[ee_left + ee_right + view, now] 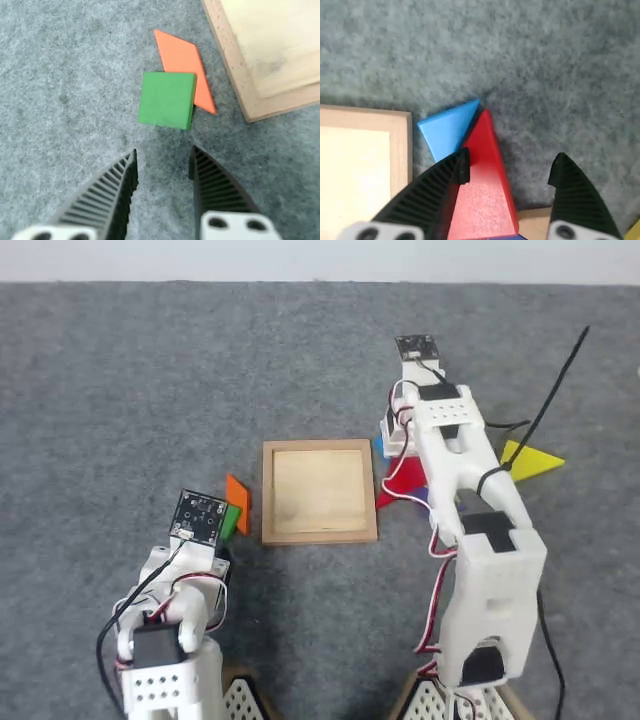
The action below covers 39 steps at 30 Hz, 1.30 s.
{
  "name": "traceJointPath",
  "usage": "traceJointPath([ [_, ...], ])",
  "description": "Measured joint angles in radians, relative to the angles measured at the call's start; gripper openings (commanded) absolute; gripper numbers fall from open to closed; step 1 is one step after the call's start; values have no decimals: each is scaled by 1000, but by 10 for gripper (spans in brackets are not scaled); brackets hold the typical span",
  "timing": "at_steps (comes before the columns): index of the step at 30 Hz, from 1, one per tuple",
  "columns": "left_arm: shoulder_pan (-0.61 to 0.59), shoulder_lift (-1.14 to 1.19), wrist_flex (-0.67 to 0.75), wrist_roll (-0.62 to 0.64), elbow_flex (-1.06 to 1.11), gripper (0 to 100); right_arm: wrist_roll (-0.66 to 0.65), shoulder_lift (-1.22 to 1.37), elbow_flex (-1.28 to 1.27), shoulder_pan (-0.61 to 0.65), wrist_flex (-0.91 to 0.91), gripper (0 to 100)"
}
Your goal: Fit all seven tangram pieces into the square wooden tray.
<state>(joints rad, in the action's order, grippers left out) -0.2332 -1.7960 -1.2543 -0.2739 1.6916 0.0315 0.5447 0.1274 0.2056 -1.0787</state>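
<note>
The square wooden tray (319, 533) lies mid-table with nothing inside it. A green square (167, 100) lies partly on an orange parallelogram (183, 62) just left of the tray (235, 75); my left gripper (163, 161) hovers open a short way from the green square. On the tray's right side, a blue triangle (447, 131) lies beside a red triangle (482, 192). My right gripper (512, 172) is open above the red triangle, one finger over its edge. A yellow triangle (530, 461) lies farther right, partly behind the right arm.
Grey carpet covers the table. A purple piece (421, 494) peeks out under the right arm next to the red triangle (402, 480). A black cable runs up past the yellow triangle. Both arm bases stand at the near edge.
</note>
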Motion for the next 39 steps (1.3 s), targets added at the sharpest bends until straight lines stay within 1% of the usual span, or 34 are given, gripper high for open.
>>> traceJointPath([
  [3,0,0,0,0,0,168,2,17,28,0,-20,175],
  [7,0,0,0,0,0,168,3,20,34,2,-28,174],
  [14,0,0,0,0,0,168,0,25,21,46,-132,173],
  [23,0,0,0,0,0,168,2,25,14,18,-233,174],
  [27,0,0,0,0,0,168,2,-32,-48,12,-235,174],
  [30,0,0,0,0,0,168,2,-124,-104,11,-235,174],
  [34,0,0,0,0,0,168,3,-311,-242,12,-149,174],
  [39,0,0,0,0,0,168,35,-577,-574,31,49,185],
])
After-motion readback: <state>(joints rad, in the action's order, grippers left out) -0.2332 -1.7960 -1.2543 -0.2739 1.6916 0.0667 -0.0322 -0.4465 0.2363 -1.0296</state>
